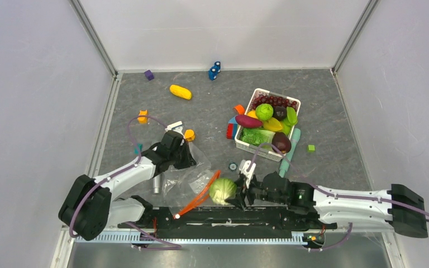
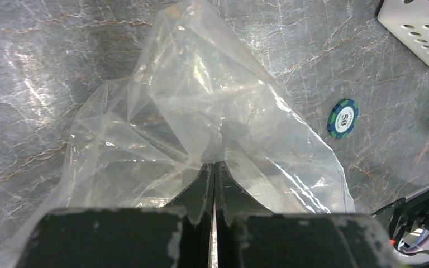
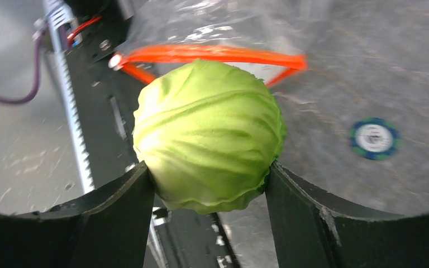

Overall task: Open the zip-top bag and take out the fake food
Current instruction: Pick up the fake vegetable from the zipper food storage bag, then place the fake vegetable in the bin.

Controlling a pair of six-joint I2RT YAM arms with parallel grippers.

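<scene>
The clear zip-top bag (image 1: 181, 180) lies crumpled on the grey table, and its red-orange zipper strip (image 1: 200, 195) gapes open toward the right. My left gripper (image 1: 186, 161) is shut on a fold of the bag's plastic (image 2: 201, 111); in the left wrist view the jaws (image 2: 214, 164) are pressed together on it. My right gripper (image 1: 236, 192) is shut on a pale green cabbage (image 1: 222, 190). In the right wrist view the cabbage (image 3: 209, 128) fills the gap between the fingers (image 3: 208, 166), just outside the zipper mouth (image 3: 212, 54). No other food shows inside the bag.
A white basket (image 1: 255, 96) of toy produce stands at the right, with a teal object (image 1: 288, 156) beside it. A poker chip (image 1: 233, 166) lies near the bag. A yellow corn cob (image 1: 180, 91), blue blocks (image 1: 214, 70) and small coloured pieces are scattered farther back. The arms' black base rail (image 1: 229, 215) runs just below the cabbage.
</scene>
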